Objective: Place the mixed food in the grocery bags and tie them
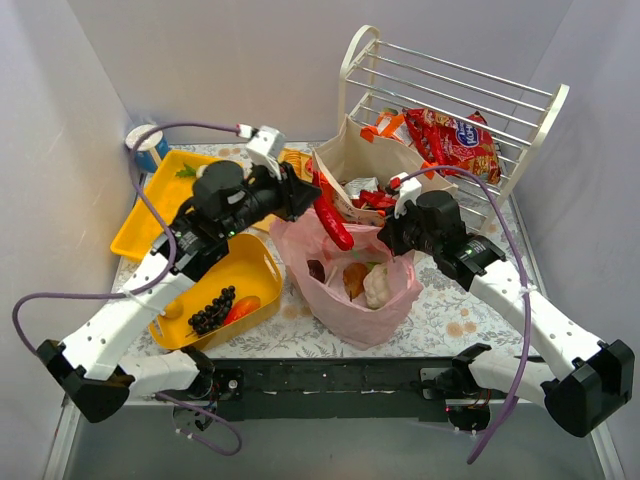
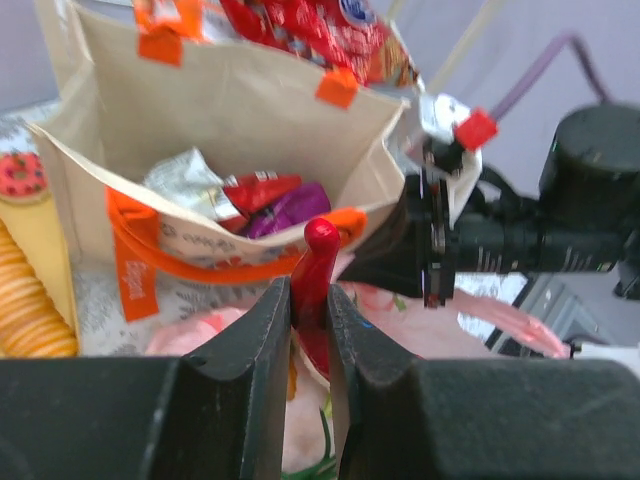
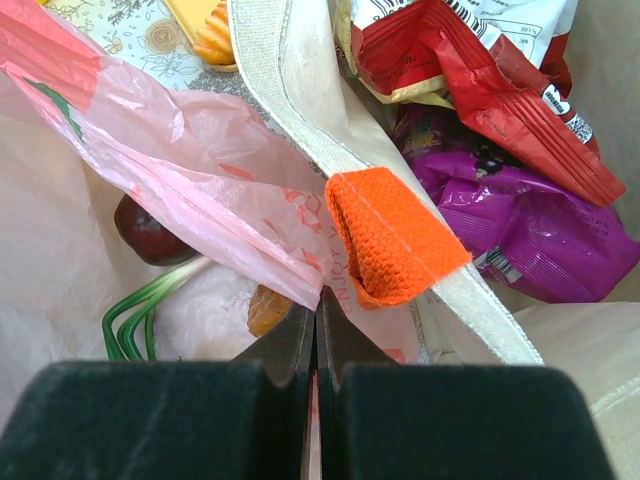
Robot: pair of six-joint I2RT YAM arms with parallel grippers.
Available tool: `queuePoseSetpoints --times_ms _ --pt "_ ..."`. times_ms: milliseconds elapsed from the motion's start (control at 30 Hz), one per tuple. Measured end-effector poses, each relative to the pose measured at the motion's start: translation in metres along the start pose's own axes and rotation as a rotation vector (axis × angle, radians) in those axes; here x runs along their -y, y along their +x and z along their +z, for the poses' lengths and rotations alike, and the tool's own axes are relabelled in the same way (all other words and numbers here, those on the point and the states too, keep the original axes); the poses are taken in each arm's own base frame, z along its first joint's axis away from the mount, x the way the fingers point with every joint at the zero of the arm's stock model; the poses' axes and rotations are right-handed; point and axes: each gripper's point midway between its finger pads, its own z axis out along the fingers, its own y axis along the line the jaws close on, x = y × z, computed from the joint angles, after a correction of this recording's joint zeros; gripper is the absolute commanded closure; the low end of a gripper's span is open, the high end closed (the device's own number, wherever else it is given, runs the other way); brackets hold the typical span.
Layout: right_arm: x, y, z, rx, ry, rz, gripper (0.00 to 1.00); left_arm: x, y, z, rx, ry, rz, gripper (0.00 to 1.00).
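Observation:
My left gripper (image 1: 308, 196) is shut on a long red chili pepper (image 1: 333, 222), which hangs over the pink plastic bag (image 1: 360, 318); the pepper also shows between the fingers in the left wrist view (image 2: 313, 270). My right gripper (image 1: 392, 238) is shut on the pink bag's rim (image 3: 240, 215) and holds it up. Inside the pink bag lie a dark red fruit (image 3: 145, 230), green stalks (image 3: 140, 305) and a brownish item (image 1: 355, 280). The beige tote (image 1: 375, 160) with orange handles (image 3: 390, 235) holds red (image 3: 480, 70) and purple (image 3: 520, 225) packets.
Yellow trays (image 1: 232, 270) on the left hold dark grapes (image 1: 212, 310) and an orange item (image 1: 243, 307). A white wire rack (image 1: 455, 90) stands at the back with a red snack packet (image 1: 460, 140). A roll of tape (image 1: 148, 145) sits at the back left.

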Motion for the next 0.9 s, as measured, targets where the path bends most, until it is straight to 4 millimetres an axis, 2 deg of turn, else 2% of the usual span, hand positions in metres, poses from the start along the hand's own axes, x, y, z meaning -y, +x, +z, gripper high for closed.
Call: queuePoseSetpoints --times_ms 33,67,167,267,367,533,667,767,833,900 --pt "0.0 0.0 0.0 0.002 0.0 0.0 0.99 0.003 0.011 0.004 -0.021 -0.008 0.013 0.98" --pt "0.0 -0.001 0.0 0.002 0.0 0.0 0.99 0.006 0.022 0.008 -0.042 -0.016 0.023 0.87" --pt "0.0 -0.001 0.0 0.004 0.0 0.0 0.99 0.004 0.057 0.018 -0.123 -0.049 0.048 0.44" --pt "0.0 0.0 0.001 0.003 0.002 0.0 0.99 -0.01 0.078 0.026 -0.173 -0.101 0.067 0.02" --pt "0.001 0.0 0.001 0.003 0.003 0.0 0.99 -0.018 0.086 0.027 -0.189 -0.131 0.085 0.02" --pt "0.001 0.006 0.001 -0.002 0.004 0.0 0.99 -0.028 0.064 0.03 -0.139 -0.11 0.113 0.02" --pt "0.002 0.01 0.002 -0.011 0.004 0.001 0.99 -0.066 0.013 0.031 -0.025 -0.131 0.083 0.02" --pt "0.002 0.01 0.002 -0.011 0.004 0.0 0.99 -0.097 -0.033 0.021 0.089 -0.181 0.059 0.02" --pt "0.002 0.01 0.002 -0.011 0.004 -0.001 0.99 -0.12 -0.061 0.007 0.157 -0.243 0.022 0.02" --pt "0.002 0.01 0.002 -0.011 0.004 -0.002 0.99 -0.15 -0.08 -0.012 0.205 -0.348 -0.039 0.02"
